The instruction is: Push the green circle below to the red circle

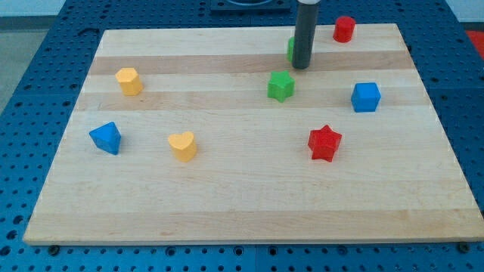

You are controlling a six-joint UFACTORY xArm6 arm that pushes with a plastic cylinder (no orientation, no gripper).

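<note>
The tip (302,66), a bare rod gripping nothing, touches the green circle (290,50), which peeks out just left of it; the red circle (344,29) lies up-right.

At the top of the frame, right of centre, a straight rod (304,34) of dark grey comes into view, round in section, smooth and matt. A faint paler sheen runs down its left side. My tip (301,66) is a plain blunt end, slightly darker.
</note>
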